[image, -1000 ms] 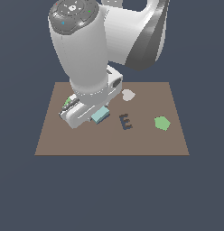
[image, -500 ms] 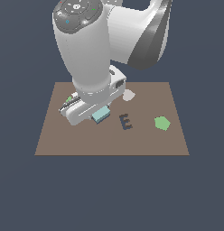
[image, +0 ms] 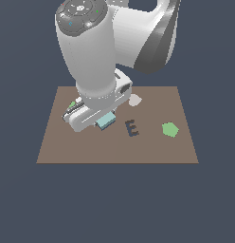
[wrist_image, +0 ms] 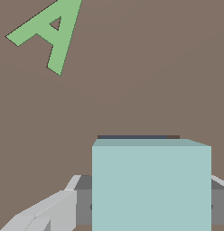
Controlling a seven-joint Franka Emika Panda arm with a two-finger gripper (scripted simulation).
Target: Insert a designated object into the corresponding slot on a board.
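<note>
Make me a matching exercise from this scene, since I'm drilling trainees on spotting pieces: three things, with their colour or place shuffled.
Things:
1. square tile
2. pentagon
3. letter A

Descriptions:
a. green, lying alone toward the exterior view's right of the board
b. light teal, between the fingers of the tool
c. green, flat on the brown surface, seen in the wrist view

Pairs: 1-b, 2-a, 3-c
</note>
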